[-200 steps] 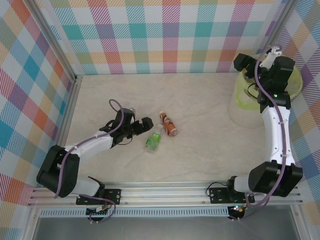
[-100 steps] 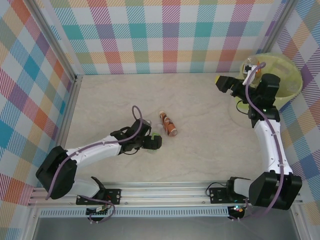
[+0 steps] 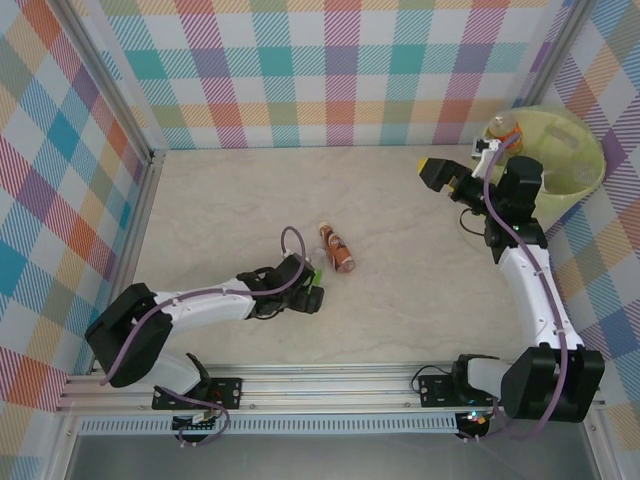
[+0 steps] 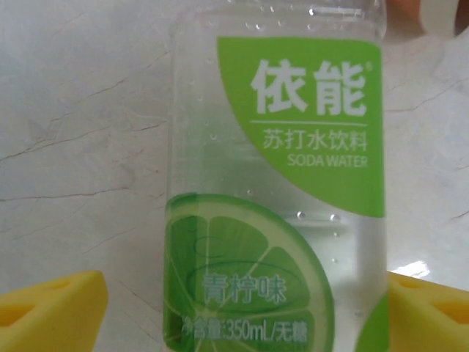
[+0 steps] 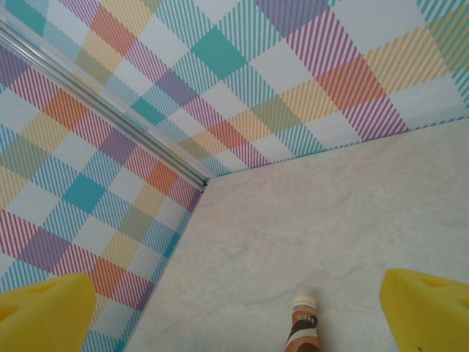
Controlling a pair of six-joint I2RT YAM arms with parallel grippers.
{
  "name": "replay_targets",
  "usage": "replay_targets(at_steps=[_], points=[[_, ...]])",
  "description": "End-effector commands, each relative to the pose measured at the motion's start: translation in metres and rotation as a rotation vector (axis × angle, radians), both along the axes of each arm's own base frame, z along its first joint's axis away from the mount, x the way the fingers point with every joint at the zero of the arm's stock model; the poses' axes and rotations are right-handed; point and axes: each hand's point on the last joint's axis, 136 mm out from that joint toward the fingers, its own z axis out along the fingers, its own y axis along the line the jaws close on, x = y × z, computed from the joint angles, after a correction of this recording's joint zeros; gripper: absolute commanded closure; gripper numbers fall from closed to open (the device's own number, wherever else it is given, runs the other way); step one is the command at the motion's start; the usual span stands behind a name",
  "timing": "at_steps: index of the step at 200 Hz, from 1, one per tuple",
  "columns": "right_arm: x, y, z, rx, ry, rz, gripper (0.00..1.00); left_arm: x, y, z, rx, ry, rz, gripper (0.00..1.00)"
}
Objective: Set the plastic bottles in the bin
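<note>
From above, the left gripper [image 3: 306, 292] sits low at mid-table over the green-label bottle [image 3: 315, 269]. The brown bottle [image 3: 338, 250] lies just to the far right of it. The right gripper [image 3: 440, 174] hangs left of the bin [image 3: 585, 170], which holds another bottle [image 3: 503, 127].

At the left wrist, the spread yellow pads [image 4: 47, 312] flank the green-label bottle; the left pad is clear of it and the right just beside it.

At the right wrist, its pads [image 5: 429, 308] stand wide apart and empty, with the brown bottle on the table between them.

Pale marbled table [image 3: 400, 310] bears green-labelled bottle [image 4: 286, 183] near brown-labelled bottle [image 3: 338, 250].
</note>
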Motion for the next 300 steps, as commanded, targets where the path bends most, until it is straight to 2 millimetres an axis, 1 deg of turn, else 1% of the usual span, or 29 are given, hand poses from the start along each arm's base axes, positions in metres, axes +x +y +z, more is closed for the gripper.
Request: replay_targets(at_steps=[1, 16, 24, 49, 71, 88, 101, 115, 129, 151, 166, 180, 195, 212, 231, 258, 285, 300], points=[[-0.001, 0.005, 0.011, 0.001, -0.04, 0.016, 0.0, 0.003, -0.011, 0.002, -0.001, -0.037, -0.055, 0.19], [-0.003, 0.006, 0.008, -0.013, -0.041, 0.021, 0.0, -0.001, -0.019, 0.004, -0.036, -0.015, -0.077, 0.27], [-0.004, 0.007, 0.006, -0.022, -0.04, 0.022, 0.0, -0.003, -0.02, 0.005, -0.047, -0.013, -0.075, 0.29], [-0.003, 0.007, 0.0, -0.031, -0.024, 0.02, 0.0, -0.004, -0.009, 0.004, -0.04, -0.026, -0.032, 0.36], [-0.001, 0.009, -0.004, -0.023, -0.01, 0.027, 0.0, -0.007, -0.007, 0.008, -0.055, -0.03, -0.034, 0.45], [0.001, 0.014, -0.005, -0.016, -0.006, 0.041, 0.0, -0.008, -0.004, 0.011, -0.06, -0.04, -0.036, 0.52], [0.001, 0.02, -0.008, -0.012, 0.014, 0.072, 0.0, -0.009, -0.003, 0.016, -0.065, -0.046, -0.038, 0.55], [0.0, 0.028, -0.013, -0.01, 0.055, 0.108, 0.0, -0.011, -0.004, 0.028, -0.084, -0.053, -0.049, 0.57], [-0.004, 0.039, -0.016, 0.02, 0.114, 0.146, 0.0, -0.01, -0.008, 0.046, -0.118, -0.076, -0.064, 0.6], [-0.01, 0.058, -0.021, 0.055, 0.183, 0.2, 0.0, -0.006, -0.016, 0.082, -0.204, -0.149, -0.083, 0.62], [-0.013, 0.07, -0.023, 0.052, 0.207, 0.225, 0.0, -0.004, -0.025, 0.112, -0.287, -0.207, -0.104, 0.62], [-0.012, 0.077, -0.026, 0.074, 0.251, 0.23, 0.0, -0.004, -0.036, 0.14, -0.37, -0.25, -0.141, 0.63], [-0.007, 0.085, -0.032, 0.169, 0.371, 0.233, 0.0, -0.003, -0.045, 0.161, -0.432, -0.293, -0.177, 0.63], [-0.008, 0.104, -0.034, 0.232, 0.434, 0.313, 0.0, -0.001, -0.053, 0.179, -0.484, -0.341, -0.203, 0.63], [-0.014, 0.124, -0.039, 0.198, 0.445, 0.368, 0.0, 0.0, -0.061, 0.194, -0.522, -0.382, -0.243, 0.63], [-0.023, 0.141, -0.042, 0.169, 0.435, 0.43, 0.0, 0.004, -0.071, 0.208, -0.526, -0.418, -0.292, 0.63], [-0.032, 0.153, -0.053, 0.132, 0.461, 0.466, 0.0, 0.008, -0.077, 0.212, -0.505, -0.434, -0.315, 0.63], [-0.041, 0.161, -0.058, 0.117, 0.469, 0.517, 0.0, 0.011, -0.079, 0.212, -0.49, -0.443, -0.32, 0.63]])
